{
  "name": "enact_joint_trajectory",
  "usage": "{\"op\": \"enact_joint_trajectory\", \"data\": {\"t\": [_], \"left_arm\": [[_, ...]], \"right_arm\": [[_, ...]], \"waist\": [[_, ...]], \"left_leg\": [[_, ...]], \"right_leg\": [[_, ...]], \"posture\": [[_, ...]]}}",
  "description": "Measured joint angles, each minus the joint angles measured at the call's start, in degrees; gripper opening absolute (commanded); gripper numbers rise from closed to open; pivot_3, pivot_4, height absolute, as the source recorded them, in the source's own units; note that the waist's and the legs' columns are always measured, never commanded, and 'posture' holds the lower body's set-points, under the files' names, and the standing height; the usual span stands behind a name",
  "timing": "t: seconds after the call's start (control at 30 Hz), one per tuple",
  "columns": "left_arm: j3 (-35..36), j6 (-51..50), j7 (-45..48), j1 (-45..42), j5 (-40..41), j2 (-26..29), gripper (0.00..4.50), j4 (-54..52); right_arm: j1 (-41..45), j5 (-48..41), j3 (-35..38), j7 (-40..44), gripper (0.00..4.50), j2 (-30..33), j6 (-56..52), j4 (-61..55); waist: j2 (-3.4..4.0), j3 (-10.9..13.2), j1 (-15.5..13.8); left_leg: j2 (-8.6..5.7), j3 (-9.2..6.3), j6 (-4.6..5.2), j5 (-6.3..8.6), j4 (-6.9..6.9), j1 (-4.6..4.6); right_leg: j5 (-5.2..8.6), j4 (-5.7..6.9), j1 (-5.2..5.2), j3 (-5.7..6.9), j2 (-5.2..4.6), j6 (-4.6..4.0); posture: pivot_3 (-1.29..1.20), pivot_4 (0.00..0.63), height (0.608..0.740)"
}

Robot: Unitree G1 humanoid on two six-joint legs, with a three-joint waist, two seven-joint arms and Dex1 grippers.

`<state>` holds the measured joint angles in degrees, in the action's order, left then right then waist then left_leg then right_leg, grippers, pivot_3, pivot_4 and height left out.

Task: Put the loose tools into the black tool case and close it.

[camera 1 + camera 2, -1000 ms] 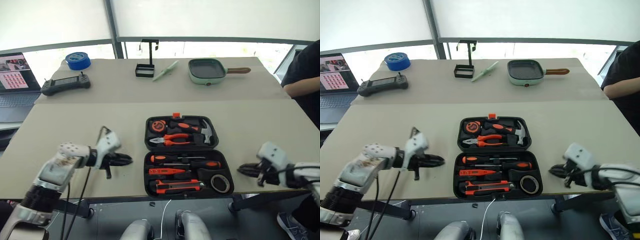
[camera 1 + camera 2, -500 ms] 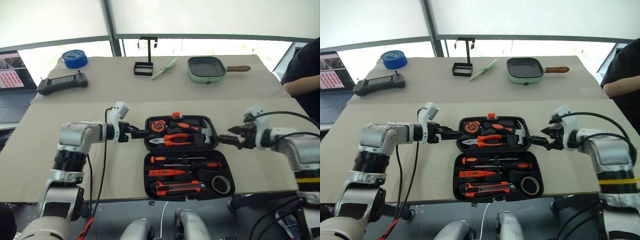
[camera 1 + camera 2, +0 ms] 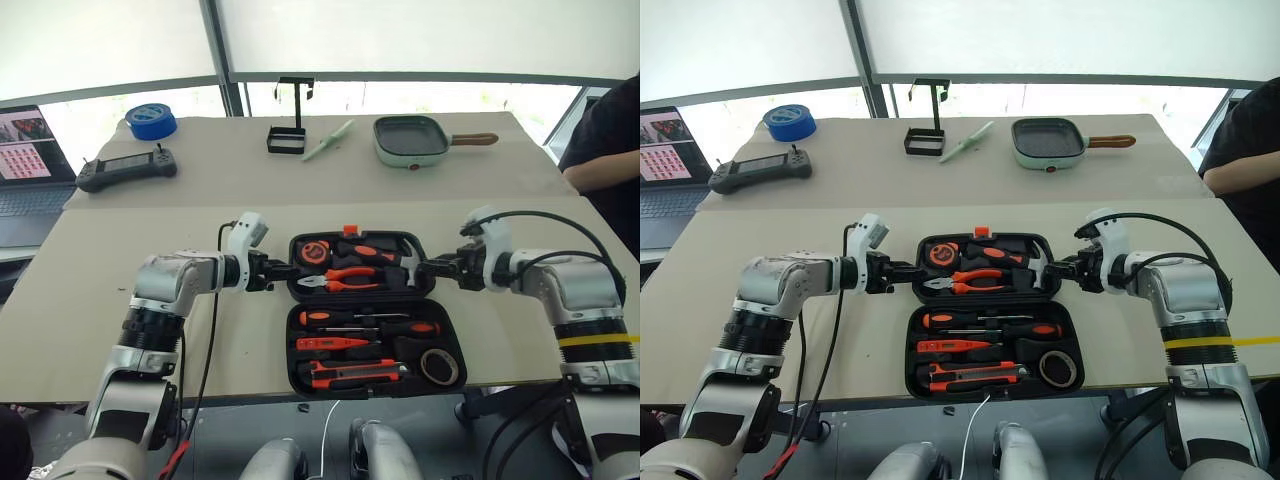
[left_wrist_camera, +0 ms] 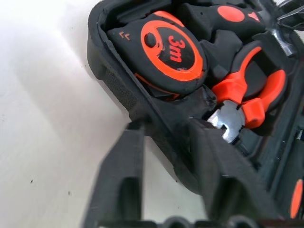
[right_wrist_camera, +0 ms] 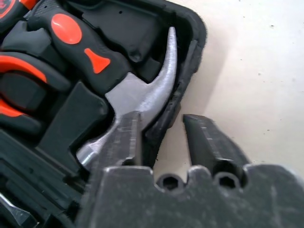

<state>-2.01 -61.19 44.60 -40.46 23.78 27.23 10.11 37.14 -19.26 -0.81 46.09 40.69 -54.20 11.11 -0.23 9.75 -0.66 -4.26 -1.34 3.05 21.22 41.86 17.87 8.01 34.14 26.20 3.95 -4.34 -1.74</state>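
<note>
Left gripper: reaches right, fingers pinching the black tool case lid's left wall.
Right gripper: reaches left, apparently clamping right wall.
Case: open flat, loose tools slotted.

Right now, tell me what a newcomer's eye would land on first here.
The open black tool case in the middle of the near table, its orange-handled tools seated in their slots. Next, the two arms at its far half: the left tool straddles the left wall beside the tape measure, and the right tool straddles the right wall beside the hammer.
</note>
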Motion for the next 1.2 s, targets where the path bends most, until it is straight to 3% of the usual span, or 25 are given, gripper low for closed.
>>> {"op": "enact_joint_trajectory", "data": {"t": [0.03,0.37,0.67,0.77,0.93,1.03,1.2], "left_arm": [[0.24,-0.44,-0.17,0.11,0.26,0.0,0.02,-0.2],[1.22,-0.8,-0.9,0.17,1.05,-0.48,0.02,-0.27],[3.71,22.92,-5.4,0.12,-4.68,-4.56,0.02,1.01],[2.79,30.8,-5.2,0.21,-7.19,-4.66,0.02,1.01],[-2.58,56.15,-6.65,6.77,-18.29,-2.32,0.02,1.25],[-3.09,62.43,-8.34,9.03,-20.1,-2.45,0.02,1.73],[-2.85,63.23,-9.43,12.88,-20.11,-2.43,0.02,-1.45]], "right_arm": [[0.0,-0.01,0.01,-0.06,0.03,0.11,-0.46,-0.44],[0.45,0.1,0.14,-1.58,0.03,-0.55,-2.02,-1.06],[5.92,2.68,5.88,-12.36,0.03,-7.34,3.44,0.73],[4.64,5.11,5.83,-13.92,0.03,-7.84,11.6,-0.3],[-6.87,11.95,3.94,-16.52,0.03,-7.37,34.99,-6.07],[-12.75,13.71,4.49,-17.93,0.03,-7.42,44.12,-7.97],[-22.18,15.35,4.97,-18.73,0.03,-7.18,55.91,-10.85]], "waist": [[-0.02,-0.03,-0.01],[-0.03,-0.1,0.04],[-0.05,-0.08,0.19],[-0.05,-0.08,0.32],[-0.04,-0.08,0.27],[-0.04,-0.09,-0.05],[-0.04,-0.09,0.07]], "left_leg": [[0.0,-0.01,0.0,0.0,0.0,-0.01],[0.0,-0.01,0.0,0.0,0.0,-0.02],[0.0,0.16,-0.14,-0.12,0.0,0.7],[0.0,0.2,-0.14,-0.12,-0.01,0.82],[-0.05,0.24,-0.15,-0.12,-0.08,0.77],[-0.04,0.28,-0.15,-0.12,-0.03,0.59],[0.12,0.27,-0.16,-0.11,-0.22,-0.04]], "right_leg": [[0.0,0.01,-0.01,0.0,0.0,0.0],[0.0,0.02,0.0,-0.03,0.0,0.0],[-0.17,0.22,0.84,-0.04,0.04,-0.17],[-0.17,0.44,0.93,0.04,0.02,-0.17],[-0.17,0.29,0.9,0.09,0.05,-0.16],[-0.17,0.01,0.72,0.04,0.06,-0.16],[-0.14,-0.02,0.14,-0.13,0.13,-0.14]], "posture": [[0.0,0.15,0.74],[0.0,0.15,0.74],[0.0,0.15,0.74],[0.0,0.15,0.74],[0.0,0.15,0.74],[0.0,0.15,0.74],[0.0,0.15,0.74]]}}
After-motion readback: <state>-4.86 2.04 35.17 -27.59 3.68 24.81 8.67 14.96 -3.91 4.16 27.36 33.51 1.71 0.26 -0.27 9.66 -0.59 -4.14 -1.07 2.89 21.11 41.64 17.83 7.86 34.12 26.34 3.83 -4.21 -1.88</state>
